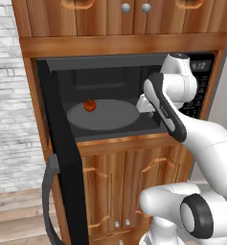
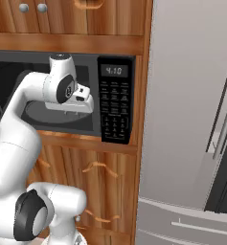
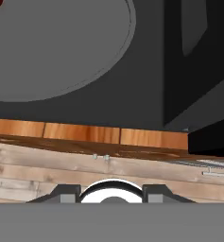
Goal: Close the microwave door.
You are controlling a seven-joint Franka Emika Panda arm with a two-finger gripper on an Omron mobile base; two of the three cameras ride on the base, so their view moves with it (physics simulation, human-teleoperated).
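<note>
The door is seen swung fully open to the left of the microwave, standing edge-on to the left base view, so that its thick black slab and the curved grey handle on its outer face are presented. The cavity is thus left exposed: dark grey matte walls, a flat round turntable, and a small red round object resting on it towards the left. At the right a glossy black keypad with a small digital display is set.

The arm is folded up in front of the opening, its white hand held at the right part of the cavity mouth, just above the turntable's edge. The pincer is pointed downward (the hand view looks over the cavity floor, the wooden ledge and the cupboards below). Only the dark roots of the fingers are shown at the bottom of that view, but they stand well apart, so the pincer is released; nothing is seen held.

The task is judged not yet begun: the hand is well apart from the door, and a reach across to the left, behind the door's outer face, would be needed before it could be pushed shut. The surrounding cabinets are of warm grained wood.
</note>
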